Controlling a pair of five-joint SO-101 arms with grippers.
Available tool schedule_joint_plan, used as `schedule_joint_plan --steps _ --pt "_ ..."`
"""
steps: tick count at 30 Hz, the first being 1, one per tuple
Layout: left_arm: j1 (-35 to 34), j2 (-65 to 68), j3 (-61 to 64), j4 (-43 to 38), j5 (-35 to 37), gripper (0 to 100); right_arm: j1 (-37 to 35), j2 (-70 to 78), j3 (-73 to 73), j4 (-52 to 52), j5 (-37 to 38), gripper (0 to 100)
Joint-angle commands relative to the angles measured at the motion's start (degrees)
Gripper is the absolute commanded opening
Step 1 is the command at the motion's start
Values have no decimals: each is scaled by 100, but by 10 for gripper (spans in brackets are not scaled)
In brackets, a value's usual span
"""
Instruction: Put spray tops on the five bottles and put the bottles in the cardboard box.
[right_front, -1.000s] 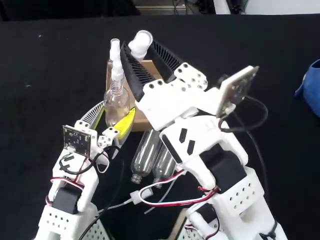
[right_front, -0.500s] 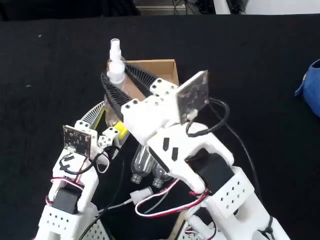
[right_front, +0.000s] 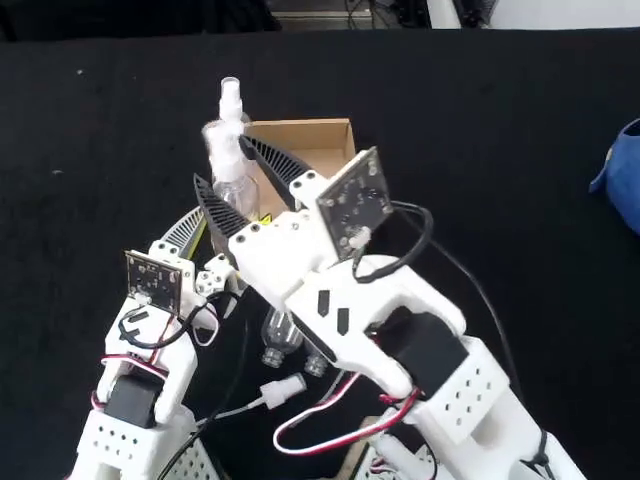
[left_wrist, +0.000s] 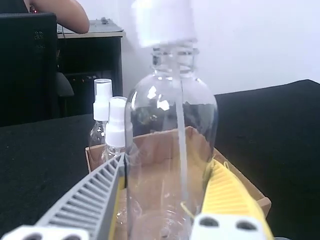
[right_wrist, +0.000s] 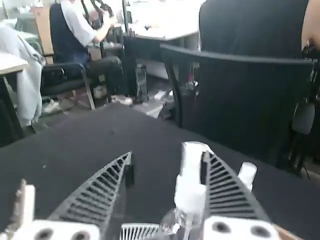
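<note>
A clear bottle (right_front: 232, 195) is held upright in the air beside the cardboard box (right_front: 310, 145), and my left gripper (right_front: 225, 225) is shut on its body between a grey and a yellow finger. A white spray top (left_wrist: 162, 22) sits on the bottle's (left_wrist: 172, 150) neck, its tube hanging down inside. My right gripper (right_front: 221, 161) is open and straddles that spray top (right_wrist: 192, 175), which lies against one black finger (right_wrist: 222, 187). Two capped bottles (left_wrist: 110, 125) stand in the box (left_wrist: 235, 182). Two capless bottles (right_front: 287, 335) lie on the table under the right arm.
A blue object (right_front: 622, 170) lies at the table's right edge. Loose cables and a white connector (right_front: 280, 388) hang between the two arm bases. The black table (right_front: 480, 120) stretches to the right of the box.
My right gripper has swung left and down from above the box, bringing the spray top onto the held bottle's neck. The left arm has kept still.
</note>
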Motion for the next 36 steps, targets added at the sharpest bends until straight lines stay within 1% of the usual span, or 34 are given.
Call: schedule_joint_plan --steps 1,4,5,10,13,15,24,31,36 --pt "22 -70 -92 -141 9 33 18 22 -541 18 53 108" --pt "22 -70 -92 -141 9 33 255 -13 -690 18 53 21" --pt "22 -70 -92 -141 9 33 369 -13 -725 26 44 7" --pt "22 -70 -92 -141 9 33 738 127 -611 -132 62 11" --pt "22 -70 -92 -141 9 33 897 514 -629 -633 26 11" --pt "22 -70 -92 -141 9 33 888 884 -840 -651 26 11" --pt "22 -70 -92 -141 9 33 879 1947 -2431 923 18 11" --pt "22 -70 -92 -141 9 33 870 2009 -2870 2084 9 11" --pt "22 -70 -92 -141 9 33 818 2009 -2888 2400 9 11"
